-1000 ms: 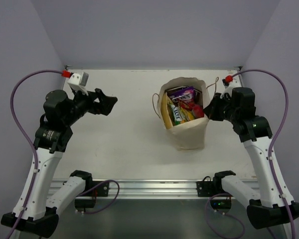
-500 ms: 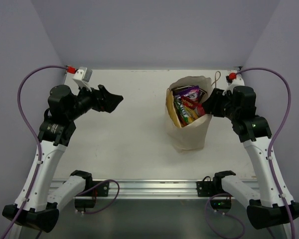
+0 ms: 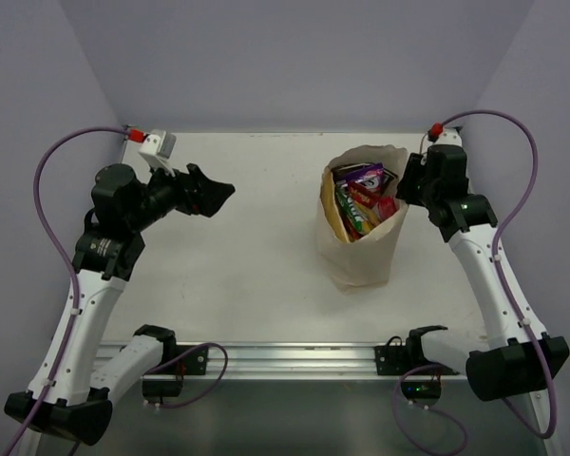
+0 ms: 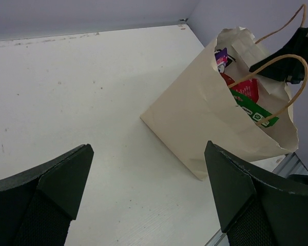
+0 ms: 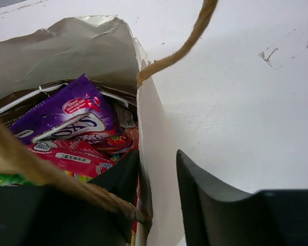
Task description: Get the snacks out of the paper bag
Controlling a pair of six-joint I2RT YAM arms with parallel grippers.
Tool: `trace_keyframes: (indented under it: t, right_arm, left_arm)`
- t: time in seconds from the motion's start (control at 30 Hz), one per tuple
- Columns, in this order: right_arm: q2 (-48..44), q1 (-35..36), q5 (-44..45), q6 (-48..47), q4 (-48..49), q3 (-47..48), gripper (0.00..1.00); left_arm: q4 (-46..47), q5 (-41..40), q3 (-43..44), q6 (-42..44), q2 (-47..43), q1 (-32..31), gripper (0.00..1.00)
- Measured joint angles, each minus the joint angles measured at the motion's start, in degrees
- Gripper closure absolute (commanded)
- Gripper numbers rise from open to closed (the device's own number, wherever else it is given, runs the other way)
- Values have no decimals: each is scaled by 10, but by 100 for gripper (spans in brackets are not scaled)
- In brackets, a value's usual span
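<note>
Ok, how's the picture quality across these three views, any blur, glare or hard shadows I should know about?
Top external: soft, even light, sharp, barely any shadow around the paper bag. Left wrist: bag crisp, the left gripper dark and featureless in the bottom corners. Right wrist: the near cord handle and the right gripper are blurred; slight sheen on the purple packet.

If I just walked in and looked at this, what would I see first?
The tall cream paper bag, standing right of the middle of the table, grabs the eye because bright snacks in purple, red and green fill its open top. Next comes the right gripper at the bag's rim, one finger inside and one outside the paper wall. Across the table the left gripper hangs wide open and empty, pointing toward the bag.
</note>
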Motion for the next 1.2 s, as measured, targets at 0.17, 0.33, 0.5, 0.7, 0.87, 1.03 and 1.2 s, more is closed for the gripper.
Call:
trace_keyframes:
  t: [0.17, 0.33, 0.5, 0.7, 0.87, 1.03, 1.2]
  right_arm:
    - [3, 1, 0, -16, 5, 11, 99]
    - [10, 3, -6, -58, -26, 66, 100]
    - [19, 5, -34, -104, -45, 114, 100]
    - [9, 8, -73, -147, -31, 113, 100]
    - [-36, 37, -110, -161, 6, 48, 100]
    - [-77, 70, -139, -159, 32, -1, 100]
    - [-99, 87, -154, -155, 35, -20, 100]
  left_arm:
    - [-2, 4, 0, 13, -4, 0, 0]
    - [-6, 21, 0, 29, -1, 0, 1]
    - [-14, 33, 2, 39, 16, -4, 3]
    - [-17, 22, 19, 40, 44, -53, 3]
    - [-9, -40, 35, 38, 73, -176, 3]
    - [5, -116, 36, 26, 115, -283, 3]
    - [37, -173, 32, 8, 144, -346, 4]
